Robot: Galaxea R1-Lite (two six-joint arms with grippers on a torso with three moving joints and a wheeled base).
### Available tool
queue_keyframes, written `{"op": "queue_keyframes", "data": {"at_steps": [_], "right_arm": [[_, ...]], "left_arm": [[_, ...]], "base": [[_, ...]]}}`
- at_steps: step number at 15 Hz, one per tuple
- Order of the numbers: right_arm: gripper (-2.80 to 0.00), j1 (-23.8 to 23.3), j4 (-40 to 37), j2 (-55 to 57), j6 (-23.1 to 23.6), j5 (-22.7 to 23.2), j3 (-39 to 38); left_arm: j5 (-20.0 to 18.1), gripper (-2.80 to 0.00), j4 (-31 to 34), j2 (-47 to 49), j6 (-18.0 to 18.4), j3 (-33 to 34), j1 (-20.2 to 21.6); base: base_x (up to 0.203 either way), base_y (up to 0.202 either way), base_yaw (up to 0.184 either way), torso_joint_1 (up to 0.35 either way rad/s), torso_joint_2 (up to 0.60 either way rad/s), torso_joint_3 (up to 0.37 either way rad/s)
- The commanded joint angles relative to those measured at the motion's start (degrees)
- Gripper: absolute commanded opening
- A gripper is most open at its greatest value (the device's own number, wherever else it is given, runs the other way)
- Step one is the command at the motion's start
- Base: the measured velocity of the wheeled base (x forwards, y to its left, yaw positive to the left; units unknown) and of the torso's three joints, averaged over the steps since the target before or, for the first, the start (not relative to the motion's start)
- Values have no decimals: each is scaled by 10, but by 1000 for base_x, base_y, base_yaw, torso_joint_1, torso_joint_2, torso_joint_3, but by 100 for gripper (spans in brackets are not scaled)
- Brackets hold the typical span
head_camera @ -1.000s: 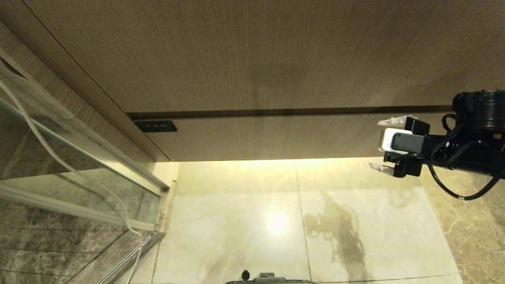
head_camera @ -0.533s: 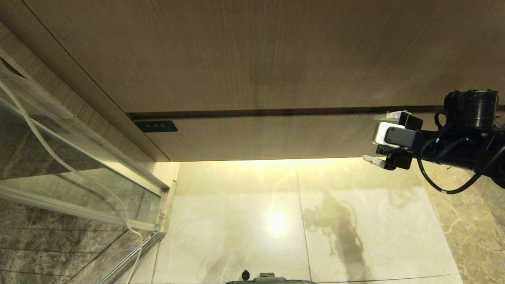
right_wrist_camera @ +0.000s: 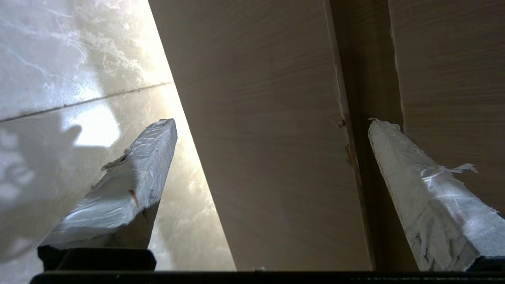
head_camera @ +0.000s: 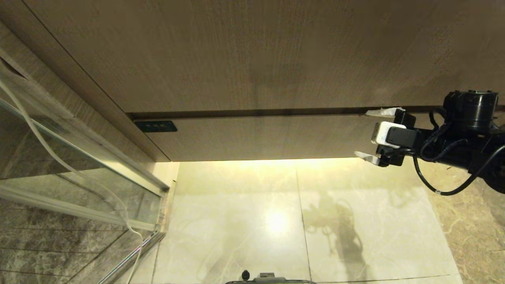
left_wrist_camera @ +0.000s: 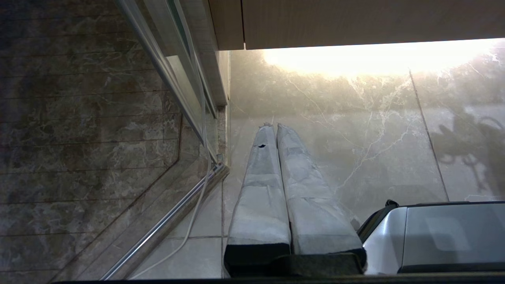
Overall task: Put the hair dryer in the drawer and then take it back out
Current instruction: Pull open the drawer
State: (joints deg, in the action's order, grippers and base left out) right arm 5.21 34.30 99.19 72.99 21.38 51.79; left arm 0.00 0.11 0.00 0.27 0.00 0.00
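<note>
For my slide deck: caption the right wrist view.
Open right gripper straddling the closed drawer front, one finger at its top gap.

- A pale, glossy marble-look tiled floor (head_camera: 244,221) fills the lower part of the head view, with thin dark grout lines between large tiles.
- A strip of warm light glows on the tiles along the foot of the wooden cabinet.
- On the left, a metal door rail (head_camera: 130,256) runs along the floor, and a thin white cord (head_camera: 132,236) trails down to it.
- Beyond the rail the floor turns to darker brown stone tile (head_camera: 47,252).
</note>
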Motion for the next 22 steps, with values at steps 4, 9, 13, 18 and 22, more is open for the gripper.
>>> {"op": "queue_keyframes", "data": {"at_steps": [4,9,13,18,22], "right_arm": [[0,0,8,24,6,2,9],[0,-9,26,48,4,2,32],[0,-20,36,56,4,3,36],[0,-20,36,69,4,2,42],[0,-29,36,80,5,3,49]], "left_arm": [[0,-280,0,0,0,0,0],[0,-280,0,0,0,0,0],[0,-280,1,0,0,0,0],[0,-280,1,0,0,0,0],[0,-280,0,-1,0,0,0]], "base": [[0,0,0,0,0,0],[0,0,0,0,0,0],[0,0,0,0,0,0],[0,0,0,0,0,0],[0,0,0,0,0,0]]}}
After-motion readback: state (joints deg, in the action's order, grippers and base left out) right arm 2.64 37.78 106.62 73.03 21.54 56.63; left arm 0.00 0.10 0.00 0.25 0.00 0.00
